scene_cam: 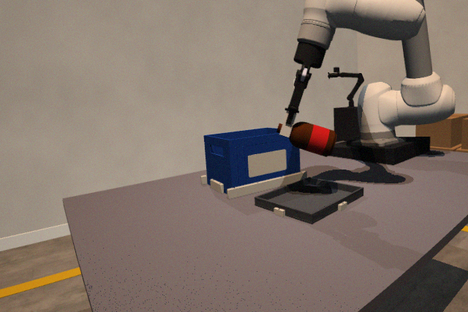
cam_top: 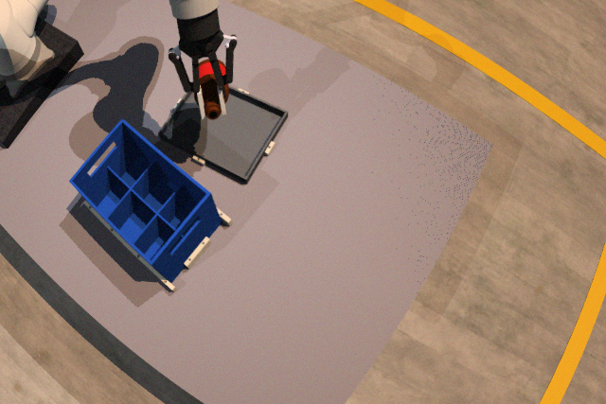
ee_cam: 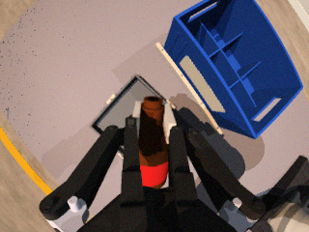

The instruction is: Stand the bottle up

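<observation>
1. The brown bottle [scene_cam: 312, 137] with a red label band hangs in the air above the black tray [scene_cam: 353, 189], clear of it, because it has to be turned before it can be set down on its base.
2. In the exterior view the bottle lies close to level, its neck towards the blue crate [scene_cam: 241, 157] and its heavy body sloping slightly down on the far side. My judgement is that the uprighting turn is only partly made.
3. The gripper [scene_cam: 290, 118] takes the bottle at the neck end, which leaves the base free to meet the tray floor.
4. The fingers are drawn in narrow and clamped on the bottle's neck, one on each side, as the wrist view shows.
5. The six-compartment crate stands just beside the tray on the grey table [cam_top: 318, 243], untouched by the arm. Since both stand loose, the bottle probably needs a gentle descent so that nothing gets nudged.
</observation>
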You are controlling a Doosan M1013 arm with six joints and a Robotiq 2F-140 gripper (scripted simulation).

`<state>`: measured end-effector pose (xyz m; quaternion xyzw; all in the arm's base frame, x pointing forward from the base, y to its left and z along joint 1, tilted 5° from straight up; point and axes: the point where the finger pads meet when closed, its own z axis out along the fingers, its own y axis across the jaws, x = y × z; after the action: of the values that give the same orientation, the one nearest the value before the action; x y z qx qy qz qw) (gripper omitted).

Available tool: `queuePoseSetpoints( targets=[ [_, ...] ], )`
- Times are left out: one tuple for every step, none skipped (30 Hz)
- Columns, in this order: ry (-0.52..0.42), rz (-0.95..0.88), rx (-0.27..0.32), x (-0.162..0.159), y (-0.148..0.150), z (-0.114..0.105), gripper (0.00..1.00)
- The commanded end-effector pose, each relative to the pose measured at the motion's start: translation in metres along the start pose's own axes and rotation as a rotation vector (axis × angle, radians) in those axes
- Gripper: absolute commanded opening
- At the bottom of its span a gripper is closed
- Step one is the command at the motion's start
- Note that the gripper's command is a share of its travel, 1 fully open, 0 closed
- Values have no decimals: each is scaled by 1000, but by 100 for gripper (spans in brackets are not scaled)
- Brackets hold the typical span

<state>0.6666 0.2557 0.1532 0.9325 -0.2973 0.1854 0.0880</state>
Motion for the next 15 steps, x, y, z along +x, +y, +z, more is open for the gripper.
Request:
queuePoseSetpoints(
  targets=[
    [0,0,0,0,0,0,10],
    [0,0,0,0,0,0,10],
    [0,0,0,0,0,0,10],
    [0,0,0,0,0,0,10],
    [0,0,0,0,0,0,10],
    [0,0,0,0,0,0,10],
    [0,0,0,0,0,0,10],
    [0,0,0,0,0,0,10],
    [1,0,0,0,0,0,10],
    [2,0,0,0,0,0,10],
    [3,0,0,0,0,0,10],
    [5,0,-1,0,0,0,10],
    [7,0,-1,0,0,0,10],
    [10,0,-2,0,0,0,10],
    [13,0,-2,0,1,0,10]
  ],
)
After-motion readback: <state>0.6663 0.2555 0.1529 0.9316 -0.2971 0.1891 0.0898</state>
